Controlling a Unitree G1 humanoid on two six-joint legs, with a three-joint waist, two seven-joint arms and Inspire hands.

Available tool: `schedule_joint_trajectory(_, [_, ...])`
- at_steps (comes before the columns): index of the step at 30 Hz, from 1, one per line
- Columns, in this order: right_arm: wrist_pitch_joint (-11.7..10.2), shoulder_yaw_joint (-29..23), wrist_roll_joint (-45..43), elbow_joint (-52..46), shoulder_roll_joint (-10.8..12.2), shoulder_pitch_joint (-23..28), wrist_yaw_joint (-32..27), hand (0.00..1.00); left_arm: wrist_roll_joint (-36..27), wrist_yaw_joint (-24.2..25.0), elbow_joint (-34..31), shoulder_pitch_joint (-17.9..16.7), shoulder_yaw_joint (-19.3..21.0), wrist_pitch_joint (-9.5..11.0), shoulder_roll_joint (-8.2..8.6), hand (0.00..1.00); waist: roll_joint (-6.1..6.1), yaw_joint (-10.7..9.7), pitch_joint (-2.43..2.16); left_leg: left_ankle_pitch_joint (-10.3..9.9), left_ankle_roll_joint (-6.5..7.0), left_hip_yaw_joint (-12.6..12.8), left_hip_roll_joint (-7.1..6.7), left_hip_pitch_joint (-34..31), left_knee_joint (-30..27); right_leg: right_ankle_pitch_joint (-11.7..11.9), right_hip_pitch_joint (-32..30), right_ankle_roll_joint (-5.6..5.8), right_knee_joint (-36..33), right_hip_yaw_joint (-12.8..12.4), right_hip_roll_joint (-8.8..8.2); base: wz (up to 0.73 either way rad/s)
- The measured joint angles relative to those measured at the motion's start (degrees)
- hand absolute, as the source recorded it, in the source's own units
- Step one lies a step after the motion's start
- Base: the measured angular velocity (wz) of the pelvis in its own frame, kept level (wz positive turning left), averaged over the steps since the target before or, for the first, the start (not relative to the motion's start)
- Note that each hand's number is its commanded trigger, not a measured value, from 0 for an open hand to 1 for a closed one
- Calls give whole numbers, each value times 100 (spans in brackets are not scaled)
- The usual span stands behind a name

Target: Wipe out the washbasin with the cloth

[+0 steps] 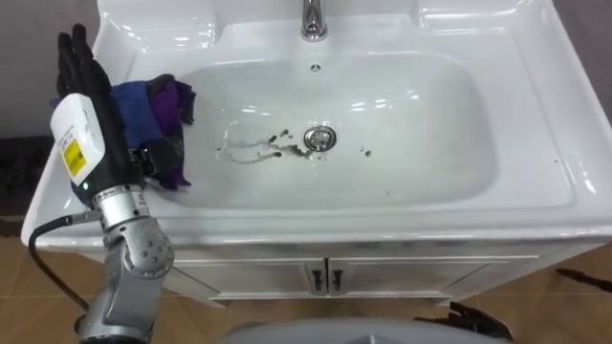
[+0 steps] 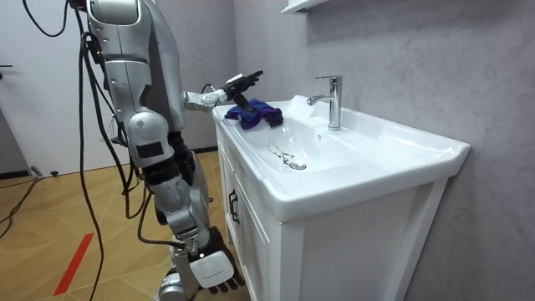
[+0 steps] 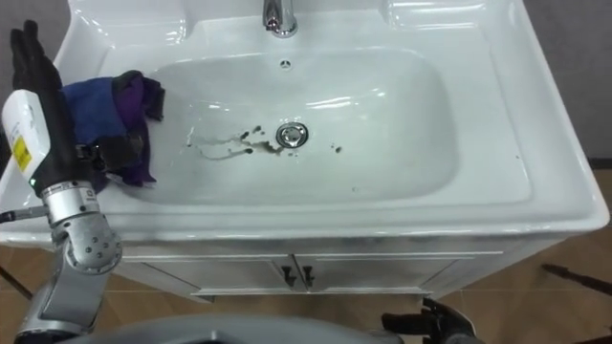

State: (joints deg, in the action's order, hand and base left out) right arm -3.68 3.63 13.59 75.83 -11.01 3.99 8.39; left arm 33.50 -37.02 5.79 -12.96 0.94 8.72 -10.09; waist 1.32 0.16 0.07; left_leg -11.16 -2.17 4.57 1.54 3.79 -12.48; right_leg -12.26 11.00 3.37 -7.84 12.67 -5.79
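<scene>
One left robot hand (image 1: 91,91), fingers (image 1: 76,57) straight, against blue-purple cloth (image 1: 153,107) on basin (image 1: 430,143) rim; label (image 1: 73,145) print unreadable.

The bowl of the basin (image 1: 411,162) is left open from the drain (image 1: 319,138) across to its right side. The left slope and rim are taken up by the cloth (image 1: 143,110), with the left hand (image 1: 96,100) raised just beside it, fingers straight. Rear access at centre is blocked by the faucet (image 1: 313,17). The wall (image 2: 401,50) stands directly behind the basin.
</scene>
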Motion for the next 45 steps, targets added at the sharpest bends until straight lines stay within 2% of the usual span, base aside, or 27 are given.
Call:
schedule_joint_trajectory(7, [8, -54, -16, 0, 3, 3, 1, 0, 51, -40, 244, 14, 154, -4, -1, 0, 2, -3, 2, 1, 0, 78, 5, 101, 110, 1, 2, 1, 3, -97, 3, -6])
schedule_joint_trajectory(13, [14, -54, -15, -27, 38, -1, 1, 0, 53, -43, 368, 102, 165, -24, -1, 0, -56, -13, 22, 0, 0, 95, 6, 103, 109, 2, -4, 3, 9, -134, 2, -2])
schedule_joint_trajectory(22, [131, -64, -18, -80, 39, 4, -3, 0, 52, -43, 456, 106, 167, -232, -2, 0, -75, -41, 9, 1, 0, 95, 6, 107, 107, 2, -3, 3, 6, -145, 3, 0])
schedule_joint_trajectory(33, [127, -263, -19, -77, 102, 13, -147, 0, 55, -44, 947, 112, 250, -233, -2, 0, -31, -142, -26, 0, 0, 89, 9, 108, 115, 3, -3, 4, 3, -132, 10, 0])
schedule_joint_trajectory(45, [191, -263, -20, -82, 114, 6, -158, 0, 41, -26, 1433, 128, 326, -273, 2, 0, -64, -142, -26, 0, 0, 69, 8, 95, 120, 3, 0, 4, 5, -95, 10, 1])
